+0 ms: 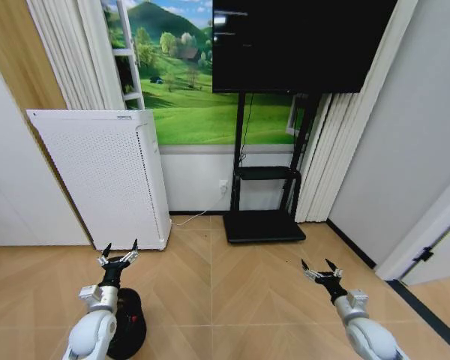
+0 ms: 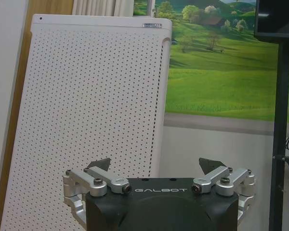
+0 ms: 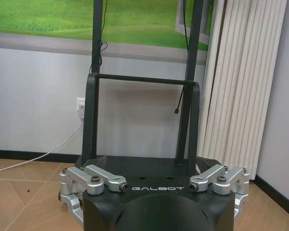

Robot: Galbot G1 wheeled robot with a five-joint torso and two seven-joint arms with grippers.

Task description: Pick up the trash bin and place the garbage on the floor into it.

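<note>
1. Head view: big white appliance [image 1: 105, 176] by the wall, TV stand [image 1: 264, 225] beside it.
2. Bin [image 1: 129, 324] sits under the left arm, half hidden, so a blind reach could tip it.
3. Left gripper [image 1: 119, 257] and right gripper [image 1: 322, 270] both spread wide, holding nothing.

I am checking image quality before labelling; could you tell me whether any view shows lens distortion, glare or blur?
Head view: wide-angle bending, the door frame and wall edges lean outward; the TV screen carries a faint reflection; the trash bin sits dark behind the left gripper. Left wrist view: sharp on the white perforated appliance. Right wrist view: evenly lit, TV stand crisp, no glare.
</note>
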